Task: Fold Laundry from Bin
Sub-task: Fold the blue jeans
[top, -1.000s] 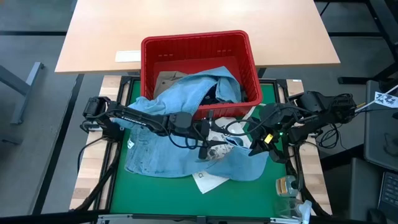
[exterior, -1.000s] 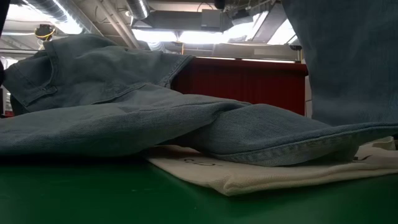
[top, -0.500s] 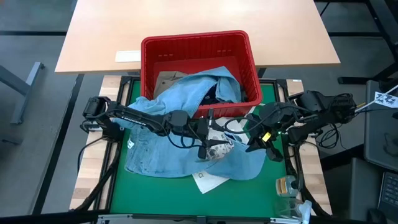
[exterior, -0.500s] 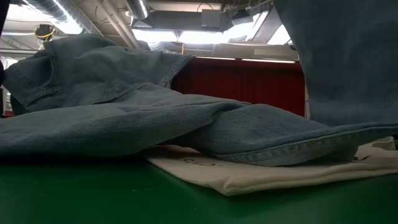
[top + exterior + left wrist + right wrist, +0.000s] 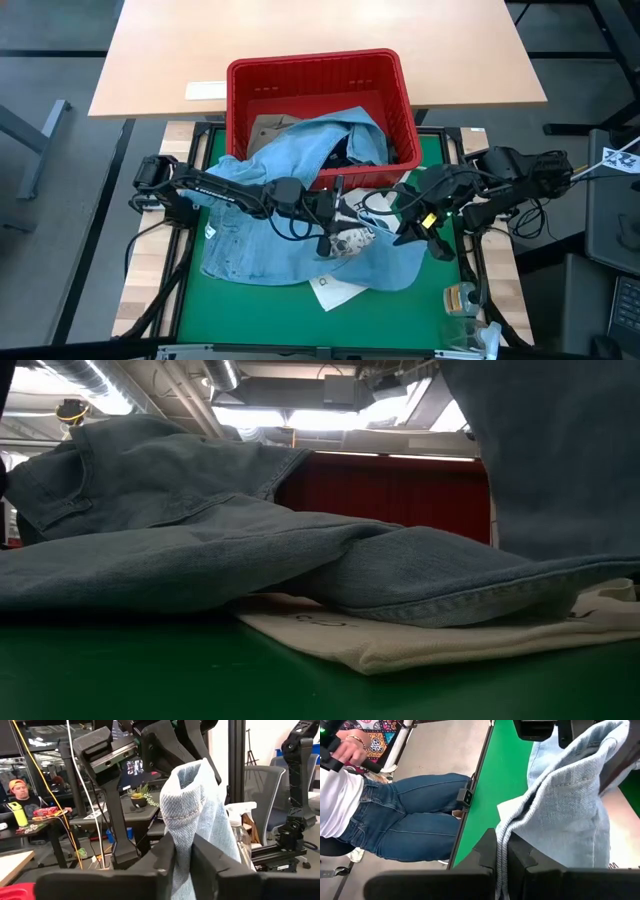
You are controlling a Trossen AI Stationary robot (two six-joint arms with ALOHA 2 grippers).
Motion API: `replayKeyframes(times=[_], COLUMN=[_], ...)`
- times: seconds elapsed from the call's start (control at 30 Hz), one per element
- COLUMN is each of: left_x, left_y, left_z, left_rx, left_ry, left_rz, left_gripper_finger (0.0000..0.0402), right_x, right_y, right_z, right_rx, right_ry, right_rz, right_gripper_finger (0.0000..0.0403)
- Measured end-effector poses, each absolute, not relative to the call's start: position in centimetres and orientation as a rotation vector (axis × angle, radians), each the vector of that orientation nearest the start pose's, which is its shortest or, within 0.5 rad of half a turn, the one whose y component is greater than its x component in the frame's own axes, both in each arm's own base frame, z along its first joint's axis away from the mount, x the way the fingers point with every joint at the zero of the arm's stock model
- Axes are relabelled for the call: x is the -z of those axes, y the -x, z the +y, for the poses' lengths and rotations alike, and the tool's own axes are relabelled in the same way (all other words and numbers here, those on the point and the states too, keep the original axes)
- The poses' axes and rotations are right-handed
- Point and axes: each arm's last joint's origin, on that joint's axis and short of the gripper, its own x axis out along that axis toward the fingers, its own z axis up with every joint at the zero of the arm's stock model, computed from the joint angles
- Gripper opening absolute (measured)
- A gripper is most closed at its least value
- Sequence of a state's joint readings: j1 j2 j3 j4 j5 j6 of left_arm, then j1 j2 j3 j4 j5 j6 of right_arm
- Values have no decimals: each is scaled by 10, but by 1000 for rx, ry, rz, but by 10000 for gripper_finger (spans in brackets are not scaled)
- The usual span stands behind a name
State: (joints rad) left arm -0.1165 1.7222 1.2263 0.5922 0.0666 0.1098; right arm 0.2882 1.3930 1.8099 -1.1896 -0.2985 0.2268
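A light blue denim garment [image 5: 270, 240] spills out of the red bin [image 5: 310, 62] over its near rim and lies spread on the green mat. Darker laundry [image 5: 345, 150] shows inside the bin. My left gripper [image 5: 345, 213] reaches in from the table's left to the mat's middle and is shut on the denim [image 5: 200, 805]. Close to its right, my right gripper [image 5: 405, 232] is shut on the same denim [image 5: 570, 805]. A short raised stretch of cloth spans between them. A white tote bag [image 5: 420, 640] lies flat under the denim. My left gripper pinches a stitched edge of the denim [image 5: 183, 837] between its two fingers, coming roughly level from the table's left. The cloth stands up past the fingers, clear of the mat, and runs toward the other gripper. My right gripper pinches a bunched edge of the denim [image 5: 506, 837] between its two fingers, slanting down from the table's right. I cannot tell how many layers it has. The held part is lifted off the mat, and the cloth below it hangs toward the mat.
A wooden table [image 5: 320, 30] stands behind the bin. A spray bottle [image 5: 462, 300] stands at the mat's near right corner. A person in jeans [image 5: 415, 820] stands beside the table. Bare green mat [image 5: 250, 315] lies along the near edge.
The denim hanging at the right of the low view has shifted a little toward the table's left. The rest of the garment and the tote bag lie as before.
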Motion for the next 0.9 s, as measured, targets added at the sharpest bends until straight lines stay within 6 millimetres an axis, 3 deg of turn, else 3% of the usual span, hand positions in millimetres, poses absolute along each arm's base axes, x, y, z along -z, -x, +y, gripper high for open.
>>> replayKeyframes(times=[0.2,0.47,0.9], left_x=[-312,-328,-397], left_y=[-396,-394,-397], left_z=[-55,-72,-94], left_rx=[198,231,257], left_ry=[-12,236,362], left_rz=[-117,-208,-140], left_gripper_finger=[6,2,1], right_x=[-445,-455,-490], right_y=[-218,-198,-182], right_z=[72,53,46], right_rx=[-391,24,-28], right_ry=[-194,35,308], right_rz=[967,997,828], right_gripper_finger=[16,16,16])
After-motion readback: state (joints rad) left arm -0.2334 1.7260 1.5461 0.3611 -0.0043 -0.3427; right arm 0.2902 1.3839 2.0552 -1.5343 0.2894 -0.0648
